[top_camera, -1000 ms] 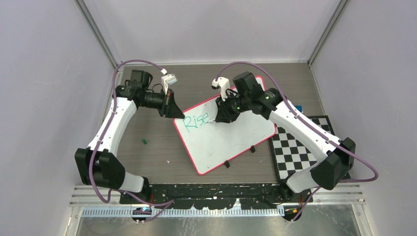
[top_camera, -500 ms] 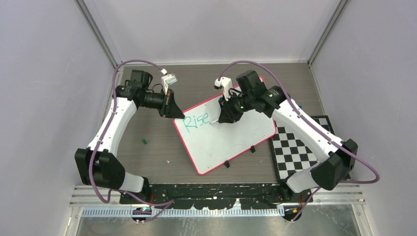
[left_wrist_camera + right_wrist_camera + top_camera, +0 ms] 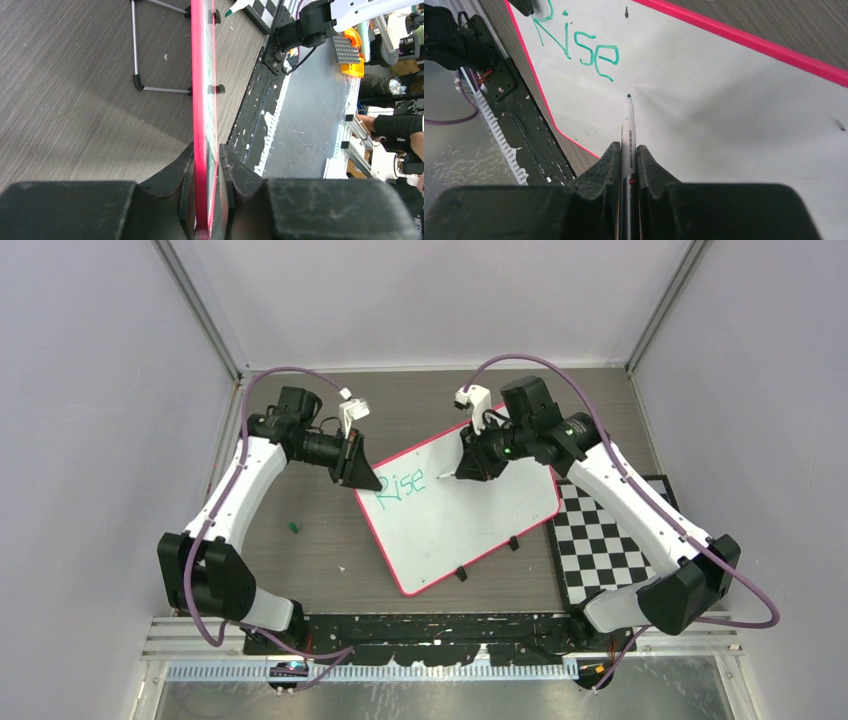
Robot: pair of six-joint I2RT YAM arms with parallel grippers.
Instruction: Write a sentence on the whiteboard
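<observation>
Only "Rise" is down of the sentence [image 3: 579,47], in teal, at the end of the whiteboard [image 3: 470,525] nearest the left arm. The board itself is set askew in the middle of the surface [image 3: 310,550], with the checkerboard mat [image 3: 600,545] just beside its far-right end.

Biggest worry, as far as can be judged: the board getting shoved or twisted once the marker [image 3: 628,127] is pressed down for the next word, since it's only being pinned at one corner. That corner's pink rim is between the left pincer's fingers, which are still closing on it. If that grip is left loose, crooked letters would be expected. Smearing is the other thing to be watched for, because the ink is close by and could be dragged across. Skipped strokes would be caused by a marker slipping or tilting in its grip.

The marker is clamped in the right pincer [image 3: 628,150] and pointed away from it. The board is spread out beneath and ahead of that pincer, and the word is found just ahead and to the left of the tip. Whether the tip is touching the board or lifted a hair off can't be told.
</observation>
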